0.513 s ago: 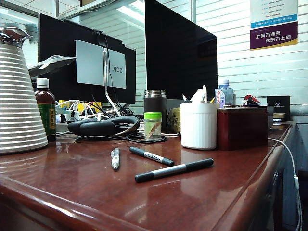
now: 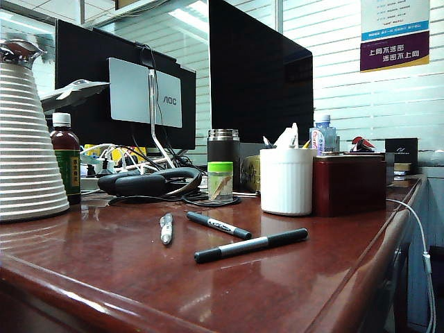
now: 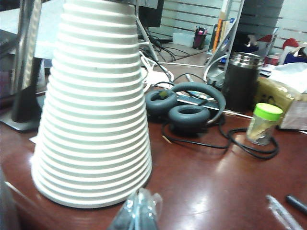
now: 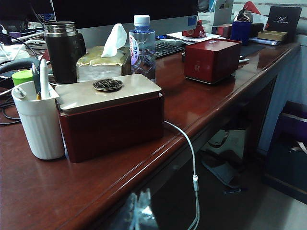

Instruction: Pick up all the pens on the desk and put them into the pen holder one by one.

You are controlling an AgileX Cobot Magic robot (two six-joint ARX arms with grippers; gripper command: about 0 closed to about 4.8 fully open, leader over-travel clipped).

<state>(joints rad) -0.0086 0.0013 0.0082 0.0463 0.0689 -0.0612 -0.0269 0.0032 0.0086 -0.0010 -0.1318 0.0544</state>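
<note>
i see both grippers clenched empty, left gripper [image 3: 139, 211] nearer the pens [image 2: 251, 245] lying flat on the desk [image 2: 104, 263] ahead; pen holder [image 2: 286, 180] beyond; right gripper [image 4: 139, 213] near the desk edge.

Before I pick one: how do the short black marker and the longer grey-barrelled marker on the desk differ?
The short black marker with white label is all dark apart from its label; the longer grey-barrelled marker with black ends has a pale barrel. The short one lies farther back, nearer the white ribbed pen holder; the long one lies nearer the desk's front edge. They slant opposite ways. Both lie flat on the reddish-brown desk, untouched.
</note>
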